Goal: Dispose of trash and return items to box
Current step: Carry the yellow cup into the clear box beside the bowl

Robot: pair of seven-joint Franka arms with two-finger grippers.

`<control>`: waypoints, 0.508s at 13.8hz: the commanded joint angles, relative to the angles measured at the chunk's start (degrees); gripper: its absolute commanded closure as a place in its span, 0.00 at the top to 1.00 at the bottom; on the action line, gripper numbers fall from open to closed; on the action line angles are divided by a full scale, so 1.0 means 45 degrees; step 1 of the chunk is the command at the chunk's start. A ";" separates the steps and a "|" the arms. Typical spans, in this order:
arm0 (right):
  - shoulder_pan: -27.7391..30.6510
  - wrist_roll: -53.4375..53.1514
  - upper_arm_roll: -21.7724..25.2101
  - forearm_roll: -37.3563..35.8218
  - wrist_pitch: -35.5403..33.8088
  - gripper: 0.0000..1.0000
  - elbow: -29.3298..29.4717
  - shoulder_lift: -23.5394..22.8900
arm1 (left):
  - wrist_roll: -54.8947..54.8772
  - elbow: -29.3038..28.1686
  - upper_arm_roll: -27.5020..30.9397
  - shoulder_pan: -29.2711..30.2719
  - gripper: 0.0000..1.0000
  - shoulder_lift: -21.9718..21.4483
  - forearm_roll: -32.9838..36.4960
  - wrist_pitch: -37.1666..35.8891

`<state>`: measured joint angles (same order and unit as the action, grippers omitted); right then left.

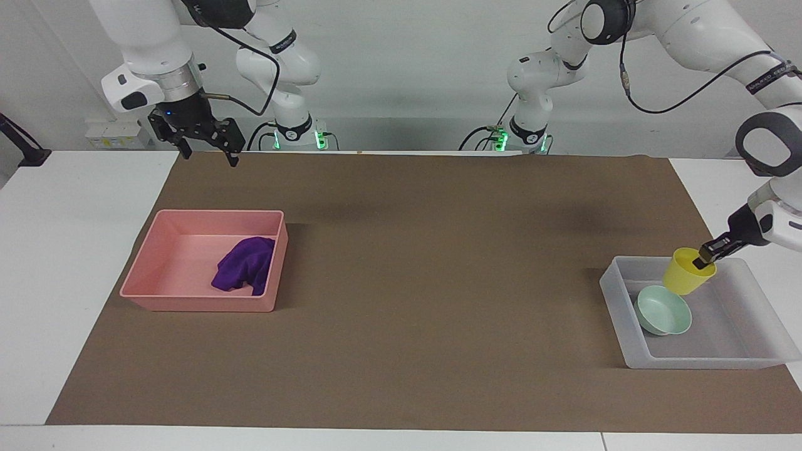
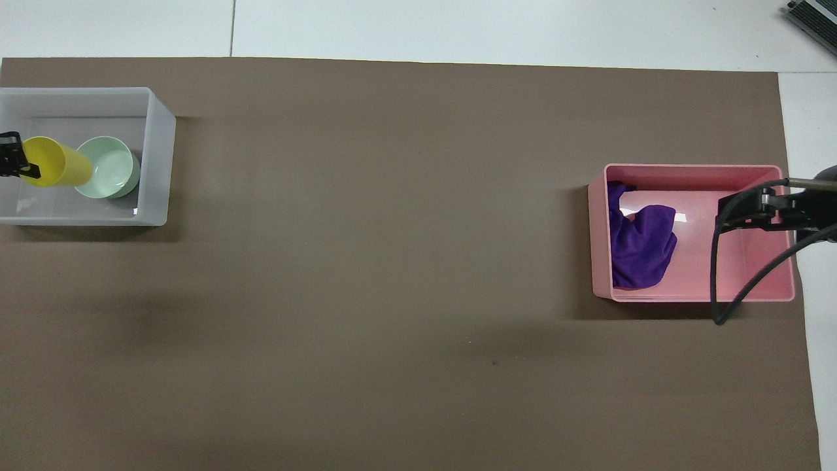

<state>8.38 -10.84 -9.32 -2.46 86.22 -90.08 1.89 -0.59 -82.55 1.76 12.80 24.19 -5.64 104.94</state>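
Facing view, left gripper (image 1: 707, 255) clamped on yellow cup (image 1: 685, 274) rim, raised over box (image 1: 617, 294).

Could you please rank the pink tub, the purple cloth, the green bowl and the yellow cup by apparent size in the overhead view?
1. pink tub
2. purple cloth
3. green bowl and yellow cup: they look alike, and the cup is raised in the left gripper, so I will not rank them.
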 commanded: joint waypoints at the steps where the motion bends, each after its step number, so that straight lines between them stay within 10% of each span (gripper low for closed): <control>1: 0.0150 0.0475 -0.0058 0.0331 -0.0058 1.00 -0.0080 0.0089 | -0.0065 0.0435 -0.0001 -0.0189 0.00 0.1125 0.0996 0.0098; 6: 0.0150 0.0475 -0.0058 0.0331 -0.0038 1.00 -0.0080 0.0069 | -0.0065 0.0435 -0.0060 -0.0189 0.01 0.1460 0.0415 0.0665; 7: 0.0150 0.0475 -0.0058 0.0331 0.0000 1.00 -0.0080 0.0069 | -0.0046 0.0435 -0.0060 -0.0189 0.44 0.1460 0.0355 0.0704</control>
<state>8.38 -10.83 -9.36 -2.45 86.22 -90.08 1.89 -0.59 -82.01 1.26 12.33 30.51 -3.26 108.18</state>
